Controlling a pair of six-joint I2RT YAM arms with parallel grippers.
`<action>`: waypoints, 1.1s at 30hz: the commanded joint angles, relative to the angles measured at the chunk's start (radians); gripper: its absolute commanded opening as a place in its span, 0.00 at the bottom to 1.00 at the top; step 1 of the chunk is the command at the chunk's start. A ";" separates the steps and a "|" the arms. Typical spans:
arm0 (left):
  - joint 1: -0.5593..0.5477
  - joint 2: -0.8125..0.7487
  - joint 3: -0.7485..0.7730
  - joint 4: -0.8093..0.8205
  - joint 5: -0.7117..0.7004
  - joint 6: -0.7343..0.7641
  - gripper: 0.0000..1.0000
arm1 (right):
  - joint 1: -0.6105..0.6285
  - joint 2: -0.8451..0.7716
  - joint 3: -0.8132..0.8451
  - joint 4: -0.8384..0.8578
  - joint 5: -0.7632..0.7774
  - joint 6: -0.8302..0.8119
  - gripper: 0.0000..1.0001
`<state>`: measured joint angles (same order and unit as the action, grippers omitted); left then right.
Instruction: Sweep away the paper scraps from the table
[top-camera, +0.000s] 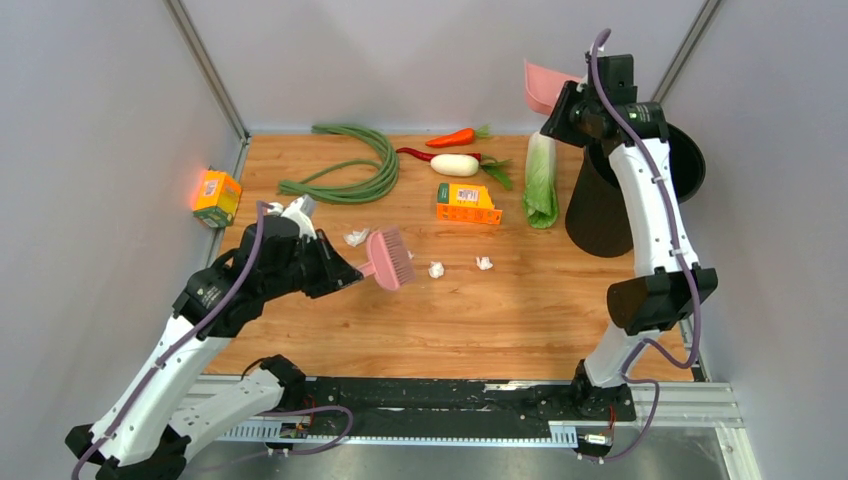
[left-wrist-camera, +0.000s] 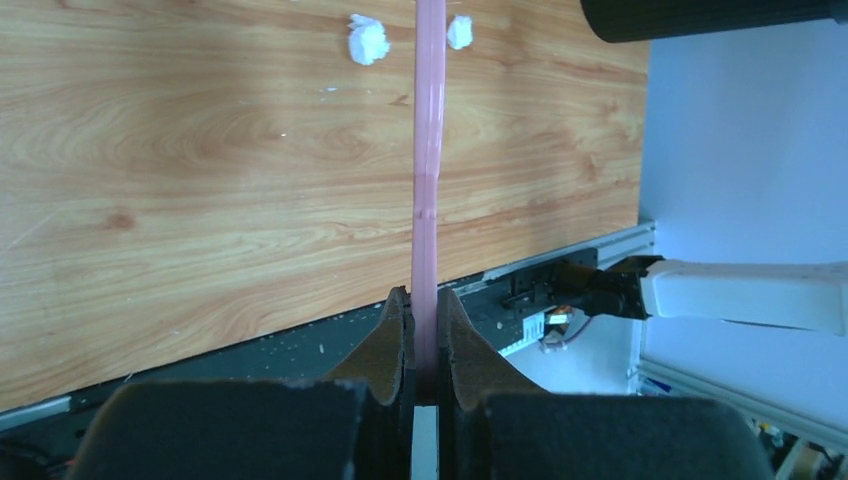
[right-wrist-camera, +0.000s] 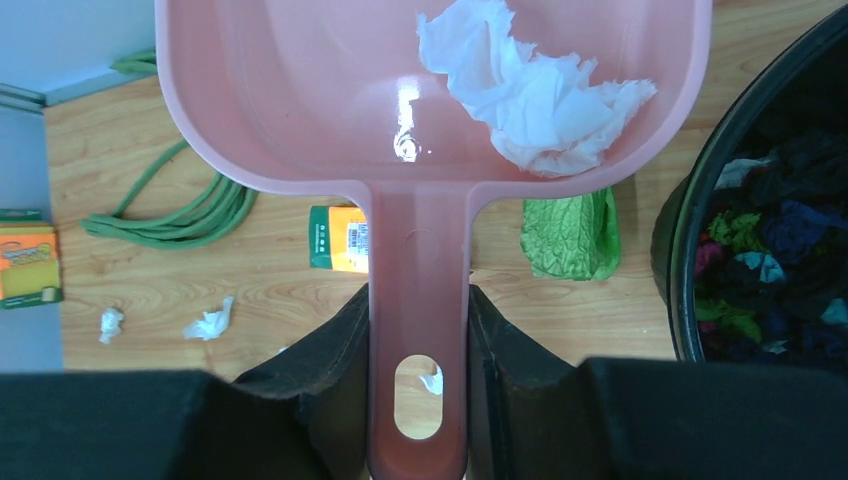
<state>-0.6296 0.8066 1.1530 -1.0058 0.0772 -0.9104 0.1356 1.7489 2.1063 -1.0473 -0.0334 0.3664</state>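
Right tool (right-wrist-camera: 417, 320) was pressed tight on the handle of the pink dustpan (right-wrist-camera: 300, 100), one finger on each side. The pan was held up high at the far right, just beside the black bin (top-camera: 610, 200). It was not over the bin's mouth, going by the top view. One big crumpled wad (right-wrist-camera: 530, 85) sat inside the pan, toward its right side. The bin already held dark rubbish.

Left tool (left-wrist-camera: 425, 310) was pinched shut on the thin handle of the pink brush (top-camera: 392, 258). The brush head was at mid-left of the desk (top-camera: 480, 320); I couldn't tell whether the bristles touched the wood.

Four paper scraps (top-camera: 436, 269) lay on the desk. One scrap (top-camera: 356, 237) was just beside the brush head on its far-left side. Two others were near each other to the right of the brush, the rightmost scrap (top-camera: 484, 263) further out. The green beans (top-camera: 350, 170), the orange box (top-camera: 467, 203) and the cabbage leaf (top-camera: 541, 180) lay further back, apart from the scraps.

Step in hand, as I judge it: emptying the first load, so roughly a quarter done. The next move calls for shifting the pan right over the bin opening and tipping it so the wad slides out. After that the pan needs to come down flat on the desk near the two right-hand scraps, and the brush can push them in.
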 joint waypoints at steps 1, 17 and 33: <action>-0.004 0.045 0.017 0.128 0.119 0.027 0.00 | -0.060 -0.092 -0.040 0.095 -0.092 0.086 0.00; -0.001 0.219 0.200 -0.033 0.134 0.157 0.00 | -0.304 -0.330 -0.380 0.457 -0.370 0.397 0.00; -0.001 0.241 0.300 -0.214 -0.074 0.215 0.00 | -0.436 -0.416 -0.629 0.808 -0.606 0.765 0.00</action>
<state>-0.6319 1.0473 1.4158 -1.1992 0.0517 -0.7296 -0.2897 1.3872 1.5009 -0.4057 -0.5659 0.9924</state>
